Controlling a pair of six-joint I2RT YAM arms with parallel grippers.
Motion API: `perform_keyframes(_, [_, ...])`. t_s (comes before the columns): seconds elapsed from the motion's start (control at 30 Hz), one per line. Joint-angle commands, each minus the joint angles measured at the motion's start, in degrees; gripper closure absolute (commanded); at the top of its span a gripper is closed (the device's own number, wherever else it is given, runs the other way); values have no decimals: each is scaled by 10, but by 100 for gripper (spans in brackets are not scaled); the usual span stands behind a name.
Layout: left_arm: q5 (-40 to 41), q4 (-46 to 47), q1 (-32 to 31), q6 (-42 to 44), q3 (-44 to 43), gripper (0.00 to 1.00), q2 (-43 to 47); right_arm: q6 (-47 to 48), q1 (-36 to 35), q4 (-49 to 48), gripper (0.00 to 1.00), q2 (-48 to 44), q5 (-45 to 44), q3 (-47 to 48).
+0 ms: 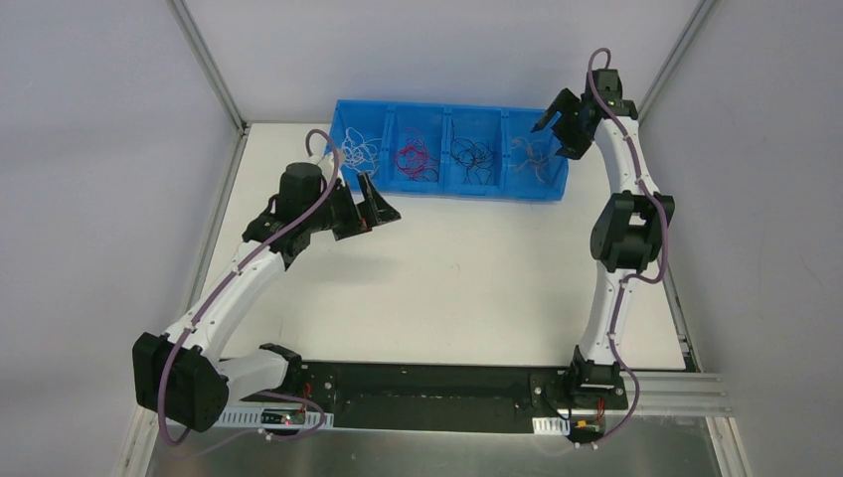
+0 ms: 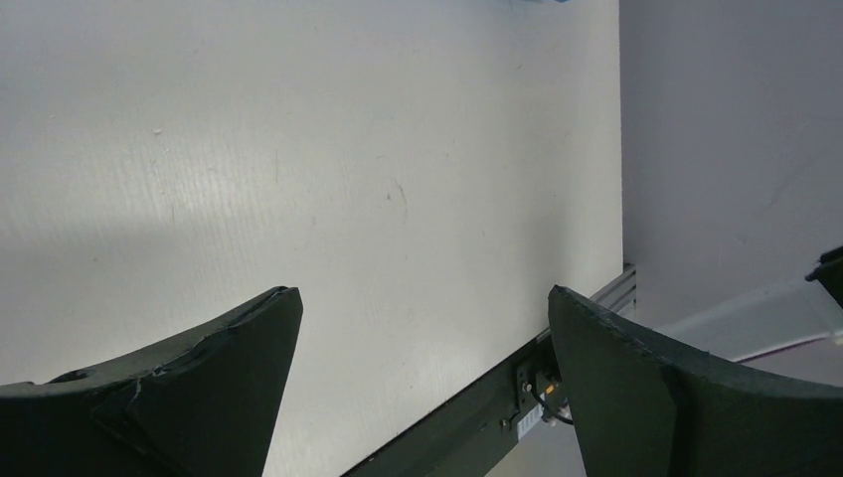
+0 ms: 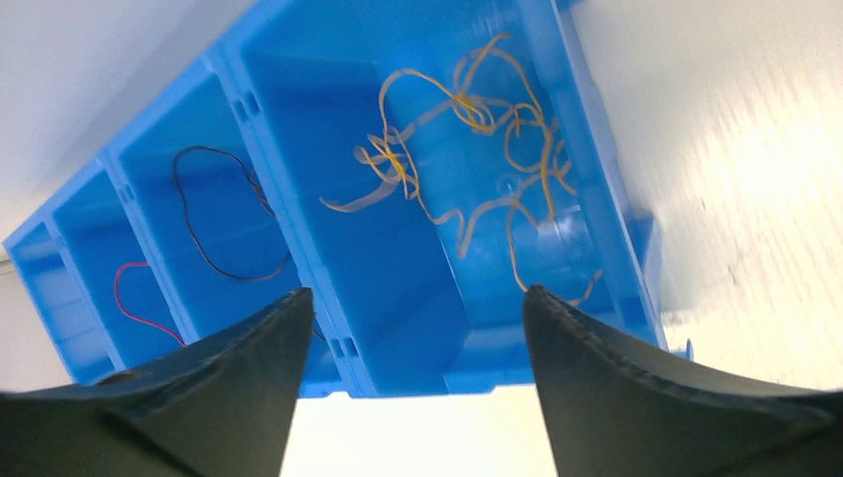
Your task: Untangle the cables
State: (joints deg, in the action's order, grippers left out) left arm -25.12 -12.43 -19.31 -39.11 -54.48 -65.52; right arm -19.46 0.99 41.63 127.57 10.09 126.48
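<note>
Cables [image 1: 416,161] fill the blue bin [image 1: 457,189] overhead; left wrist shows table [image 2: 298,149].

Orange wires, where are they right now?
In the top view, the orange wires lie in the rightmost compartment of the blue bin, beside the black wires, close to the open right gripper.

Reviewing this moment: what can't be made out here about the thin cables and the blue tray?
Thin white cables: top view only, too small to count strands or see knots.
Thin red cable: right wrist view, lower part hidden behind a finger of the right gripper.
Blue plastic four-compartment tray: left wrist view, cut off by the top edge; contents unseen.
</note>
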Motion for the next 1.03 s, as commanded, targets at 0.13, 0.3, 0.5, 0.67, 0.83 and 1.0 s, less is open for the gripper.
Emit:
perform_keyframes(0.13, [73, -165, 25, 35, -60, 1, 50, 20, -49, 34, 2, -251, 64, -140])
perform_keyframes(0.3, [78, -264, 30, 61, -99, 1, 29, 35, -133, 43, 1, -395, 66, -314])
perform_keyframes(0.5, [71, -289, 30, 77, -57, 1, 30, -1, -217, -12, 1, -587, 74, -552])
perform_keyframes(0.67, [88, -286, 23, 66, 1, 1, 41, -29, -258, -34, 1, -678, 59, -690])
perform_keyframes(0.83, [104, -282, 11, 63, 42, 1, 52, -50, -293, -51, 1, -708, 37, -763])
perform_keyframes(1.0, [116, -268, 8, 72, 58, 1, 68, -52, -298, -62, 1, -702, 23, -770])
